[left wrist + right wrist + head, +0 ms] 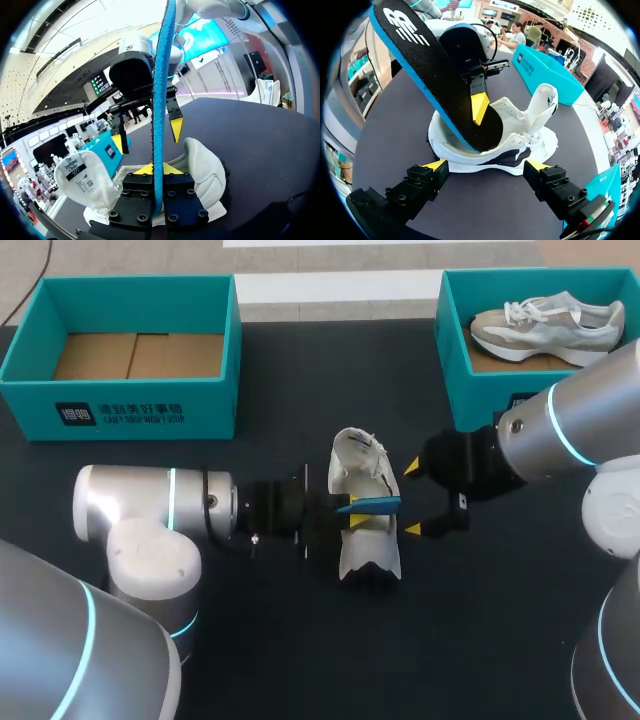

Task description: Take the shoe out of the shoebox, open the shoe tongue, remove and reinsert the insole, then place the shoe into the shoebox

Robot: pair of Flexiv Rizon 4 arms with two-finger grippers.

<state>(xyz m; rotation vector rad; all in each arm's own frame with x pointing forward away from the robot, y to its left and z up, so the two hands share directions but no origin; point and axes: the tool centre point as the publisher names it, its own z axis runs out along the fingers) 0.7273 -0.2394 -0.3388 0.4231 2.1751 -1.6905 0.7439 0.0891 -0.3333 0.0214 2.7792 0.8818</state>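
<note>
A white shoe lies on the black table, tongue folded out. My left gripper is shut on the blue-edged black insole, which stands tilted with its lower end inside the shoe's opening. In the left wrist view the insole shows edge-on between my yellow fingertips. My right gripper stands open just right of the shoe, its fingers either side of the shoe's near side, touching nothing.
An empty teal shoebox stands at the back left. At the back right a second teal shoebox holds another beige-and-white shoe. My two arms face each other across the shoe.
</note>
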